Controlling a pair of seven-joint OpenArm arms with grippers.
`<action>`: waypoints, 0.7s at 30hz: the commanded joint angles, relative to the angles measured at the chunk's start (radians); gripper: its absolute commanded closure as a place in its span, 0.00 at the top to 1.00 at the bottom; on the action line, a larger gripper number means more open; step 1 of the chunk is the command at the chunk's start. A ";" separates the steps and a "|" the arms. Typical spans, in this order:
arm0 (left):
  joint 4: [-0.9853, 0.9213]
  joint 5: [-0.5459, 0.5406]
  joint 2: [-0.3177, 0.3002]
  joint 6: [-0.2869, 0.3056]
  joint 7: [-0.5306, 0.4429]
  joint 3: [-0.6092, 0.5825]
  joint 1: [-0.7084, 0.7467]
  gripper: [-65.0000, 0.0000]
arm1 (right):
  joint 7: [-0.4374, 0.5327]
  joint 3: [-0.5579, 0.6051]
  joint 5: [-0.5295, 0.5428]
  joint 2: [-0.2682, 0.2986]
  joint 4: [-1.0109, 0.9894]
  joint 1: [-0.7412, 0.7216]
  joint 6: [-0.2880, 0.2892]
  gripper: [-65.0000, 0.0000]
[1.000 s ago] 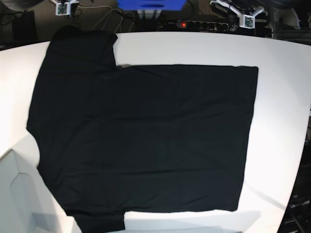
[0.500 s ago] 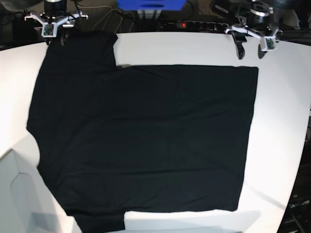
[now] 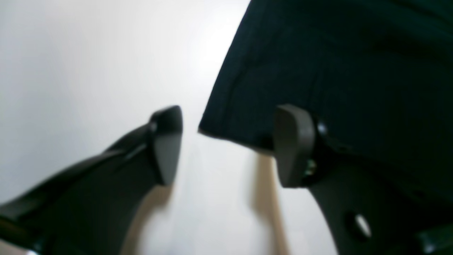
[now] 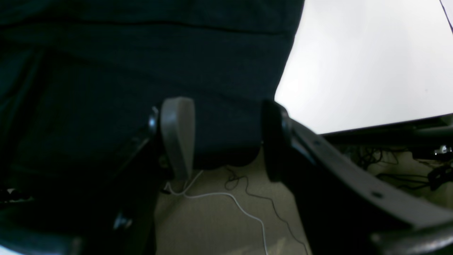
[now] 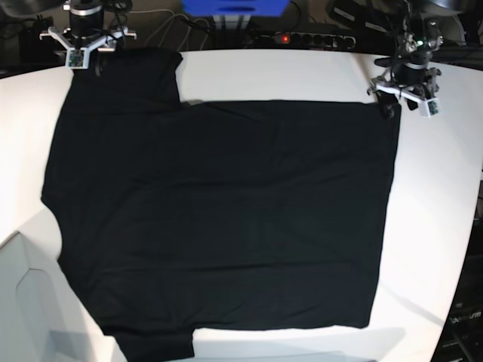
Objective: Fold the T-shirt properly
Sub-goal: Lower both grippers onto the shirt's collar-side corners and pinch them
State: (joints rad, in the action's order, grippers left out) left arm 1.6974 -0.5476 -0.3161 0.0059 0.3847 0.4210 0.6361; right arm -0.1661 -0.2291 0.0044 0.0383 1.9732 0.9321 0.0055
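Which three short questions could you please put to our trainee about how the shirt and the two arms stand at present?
1. True or false: the left gripper has its jaws closed on the T-shirt.
2. Multiple choice: what lies across the floor beyond the table edge, between the right gripper's jaws and below the cloth? a) a white cable b) a towel c) a box
3. Fill in the blank: the T-shirt's upward-facing side is plain and ____ in colour.

Key: 1 false; 2 a; 3 black
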 commanded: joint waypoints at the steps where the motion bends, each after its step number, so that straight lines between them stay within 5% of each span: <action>1: 0.003 -0.001 -0.013 0.001 -0.023 0.008 -0.003 0.64 | 0.013 -0.006 -0.001 0.004 0.018 0.017 0.000 0.47; 7: -0.072 0.001 -0.013 0.003 -0.023 0.003 -0.049 0.64 | 0.009 -0.006 -0.001 0.004 0.018 -0.003 0.000 0.47; 11: -0.104 0.002 -0.012 0.102 -0.023 0.003 -0.055 0.64 | 0.009 -0.006 -0.001 0.004 0.022 -0.003 0.000 0.47; 14: -0.105 0.008 -0.004 0.153 -0.023 0.006 -0.060 0.53 | 0.009 -0.008 -0.002 0.005 0.022 -0.005 0.000 0.47; 21: -0.105 0.010 0.005 0.161 -0.023 0.011 -0.054 0.31 | 0.007 -0.057 -0.002 0.005 0.018 -0.025 0.001 0.48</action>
State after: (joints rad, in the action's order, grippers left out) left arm 1.5837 -0.5358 -0.3016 0.1612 0.3553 0.4267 0.5732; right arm -0.1768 -0.2749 0.0051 0.0383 1.9759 0.8928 0.0059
